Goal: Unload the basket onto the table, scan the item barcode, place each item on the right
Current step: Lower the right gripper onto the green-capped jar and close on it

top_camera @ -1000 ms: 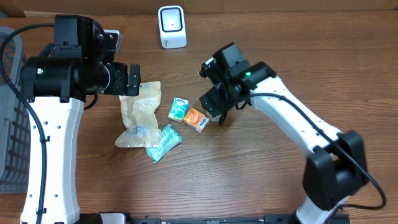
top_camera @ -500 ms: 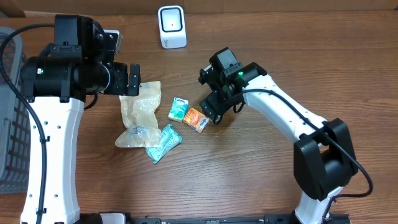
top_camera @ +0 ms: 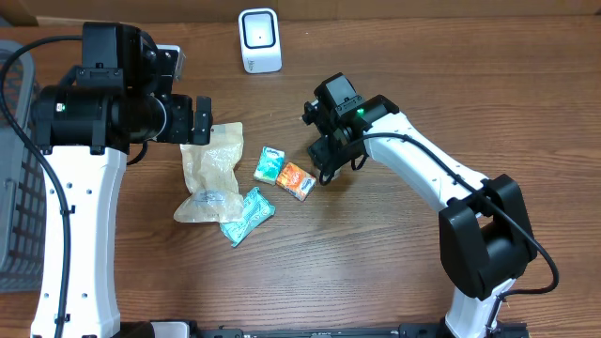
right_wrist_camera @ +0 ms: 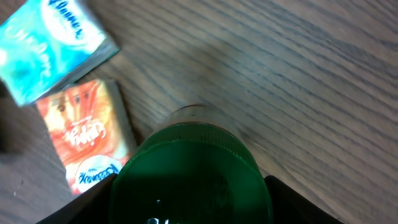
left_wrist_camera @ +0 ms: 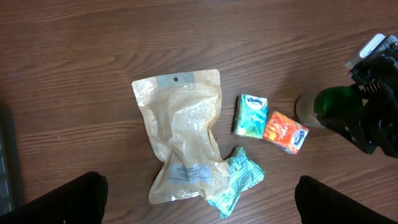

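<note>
1. Upper centre of the overhead frame: white scanner (top_camera: 259,39), well apart from everything else on the wooden table (top_camera: 423,272).
2. Near the middle of that frame, just right of the small packs: green-topped bottle (right_wrist_camera: 189,183), lower end on the wood, mostly hidden from above by the arm.
3. Directly over the bottle: right gripper (top_camera: 325,164). In the right wrist view, dark fingers (right_wrist_camera: 78,208) at the two lower corners, one on each side of the green top. Set at a middling width; cannot tell whether pressing on the bottle or just short of it.
4. Upper left of the overhead frame: left gripper (top_camera: 192,119), spread fully wide, nothing between the jaws, hanging above the top edge of the tan pouch (top_camera: 211,169).
5. Just left of the bottle: orange tissue pack (top_camera: 297,180); just beside that, further left, teal tissue pack (top_camera: 269,164).
6. Lower in the frame: crinkled teal packet (top_camera: 247,216), overlapping the lower right corner of the pouch.
7. Far left edge: grey basket (top_camera: 14,188), only partly in frame.
</note>
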`<state>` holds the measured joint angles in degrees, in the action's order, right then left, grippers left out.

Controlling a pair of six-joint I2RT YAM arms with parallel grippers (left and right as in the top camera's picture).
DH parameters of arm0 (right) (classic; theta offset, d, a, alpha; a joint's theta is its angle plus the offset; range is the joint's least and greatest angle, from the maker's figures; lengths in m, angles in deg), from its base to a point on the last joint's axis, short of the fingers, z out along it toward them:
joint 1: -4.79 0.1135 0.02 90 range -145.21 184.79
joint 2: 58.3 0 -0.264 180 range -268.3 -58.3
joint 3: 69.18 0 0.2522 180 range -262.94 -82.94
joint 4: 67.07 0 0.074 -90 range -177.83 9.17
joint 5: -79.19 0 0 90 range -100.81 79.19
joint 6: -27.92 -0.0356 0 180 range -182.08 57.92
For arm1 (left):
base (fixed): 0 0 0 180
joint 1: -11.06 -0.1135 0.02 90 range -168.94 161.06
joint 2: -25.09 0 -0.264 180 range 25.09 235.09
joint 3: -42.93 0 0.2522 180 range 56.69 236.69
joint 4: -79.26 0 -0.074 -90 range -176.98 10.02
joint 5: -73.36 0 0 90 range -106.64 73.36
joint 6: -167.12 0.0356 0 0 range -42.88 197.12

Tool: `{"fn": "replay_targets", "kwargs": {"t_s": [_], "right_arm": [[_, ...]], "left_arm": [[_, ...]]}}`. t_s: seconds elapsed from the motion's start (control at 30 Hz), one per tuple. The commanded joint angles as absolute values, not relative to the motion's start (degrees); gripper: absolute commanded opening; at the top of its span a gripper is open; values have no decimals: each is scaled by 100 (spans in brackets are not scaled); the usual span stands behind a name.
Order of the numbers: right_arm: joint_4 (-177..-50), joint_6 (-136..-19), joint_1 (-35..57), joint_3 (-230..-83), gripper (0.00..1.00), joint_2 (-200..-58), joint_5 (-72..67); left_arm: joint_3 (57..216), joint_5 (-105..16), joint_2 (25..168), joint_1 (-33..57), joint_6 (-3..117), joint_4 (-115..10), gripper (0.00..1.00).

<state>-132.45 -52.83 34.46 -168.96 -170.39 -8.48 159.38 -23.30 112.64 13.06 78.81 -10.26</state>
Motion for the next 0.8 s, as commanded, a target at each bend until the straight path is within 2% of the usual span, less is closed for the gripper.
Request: {"fn": "replay_targets", "kwargs": {"t_s": [0.0,0.13,0.2,0.23,0.33,0.47,0.6,0.67,0.77], "right_arm": [[-13223,-6264,3429,-16917,67,-17028,-1355],[-13280,-7912,3429,-16926,66,-17028,-1679],[-13352,-8810,3429,-16926,56,-17028,-1677],[-13391,-9352,3429,-16926,55,-17028,-1668],[-13372,-10242,3431,-16926,56,-17028,-1357],[-13144,-10456,3429,-16926,75,-17028,-863],[-13103,-10707,3429,-16952,81,-17017,-774],[-13179,-10694,3429,-17042,89,-17017,-940],[-13271,-10047,3429,-17278,99,-17004,-1093]], "left_arm": [[16032,-2369,11277,1295,7973,-1030,100],[16032,-2369,11277,1297,7973,-1032,99],[16032,-2369,11277,1295,7973,-1032,100],[16032,-2369,11277,1295,7973,-1032,100],[16032,-2372,11277,1297,7973,-1030,100],[16032,-2369,11277,1297,7973,-1032,99],[16032,-2369,11277,1295,7973,-1032,100],[16032,-2372,11277,1295,7973,-1032,100],[16032,-2369,11277,1297,7973,-1032,100]]}}
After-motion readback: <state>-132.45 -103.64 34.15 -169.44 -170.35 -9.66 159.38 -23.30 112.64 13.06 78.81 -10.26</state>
